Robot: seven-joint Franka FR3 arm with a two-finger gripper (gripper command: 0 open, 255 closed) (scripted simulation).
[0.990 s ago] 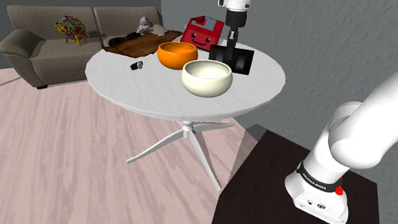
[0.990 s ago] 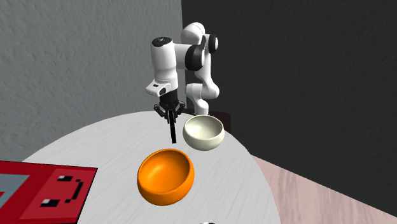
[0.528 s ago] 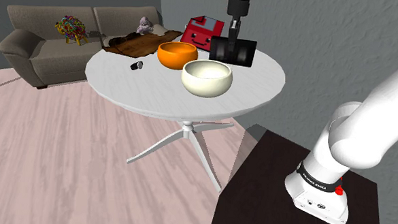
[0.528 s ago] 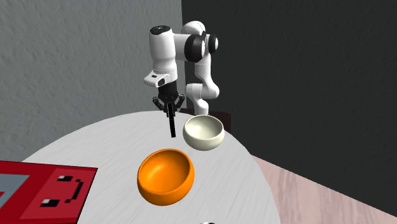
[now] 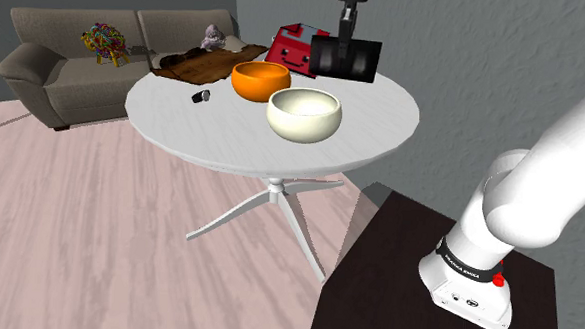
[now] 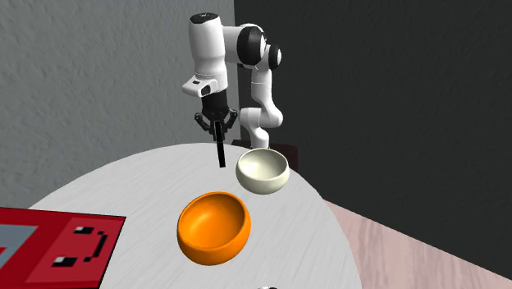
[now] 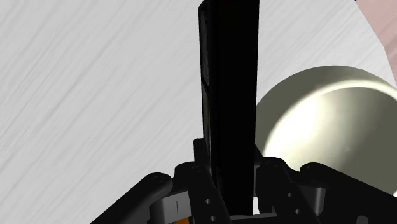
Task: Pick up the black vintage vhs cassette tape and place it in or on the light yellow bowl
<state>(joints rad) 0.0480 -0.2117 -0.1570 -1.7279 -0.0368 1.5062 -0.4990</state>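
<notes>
- White round table (image 5: pixel 382 132): the load hangs well above it, so nothing should drag.
- Pale yellow bowl (image 5: pixel 303 114): upright and mouth up, ready to receive.
- Black cassette (image 5: pixel 345 59): dangling on edge, held by its upper end, in the air beside the bowl, seemingly not over it.
- Gripper (image 7: pixel 229 168): fingers narrowly spaced, clamped on the cassette's flat faces.

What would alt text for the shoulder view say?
A black gripper holds a black cassette upright in the air over a round white table, near a cream bowl and an orange bowl. A sofa stands far left.
</notes>
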